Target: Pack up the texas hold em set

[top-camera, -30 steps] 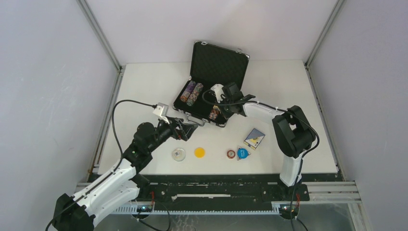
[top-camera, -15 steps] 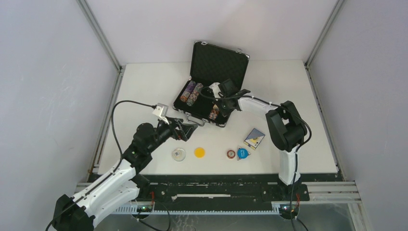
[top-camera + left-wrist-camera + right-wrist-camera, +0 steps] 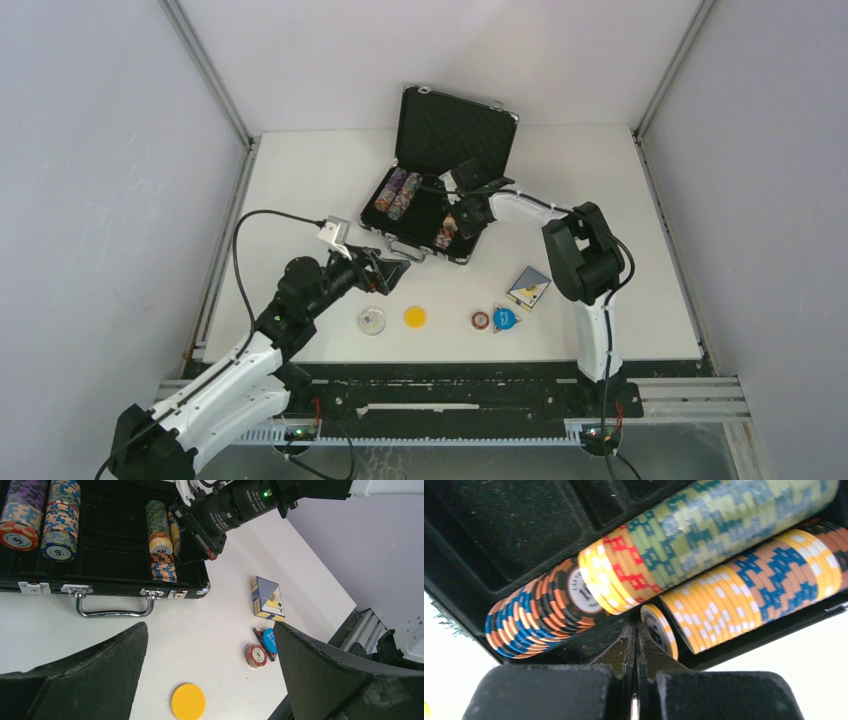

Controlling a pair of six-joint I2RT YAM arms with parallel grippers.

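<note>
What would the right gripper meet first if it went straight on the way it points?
Most likely the yellow-and-blue chip roll in the briefcase, whose end chip sits just ahead of the right gripper; depth is unclear.

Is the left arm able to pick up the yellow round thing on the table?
Probably yes. The left gripper is open and hangs close by the yellow token, which lies flat on the table with nothing on top of it and nothing between them.
</note>
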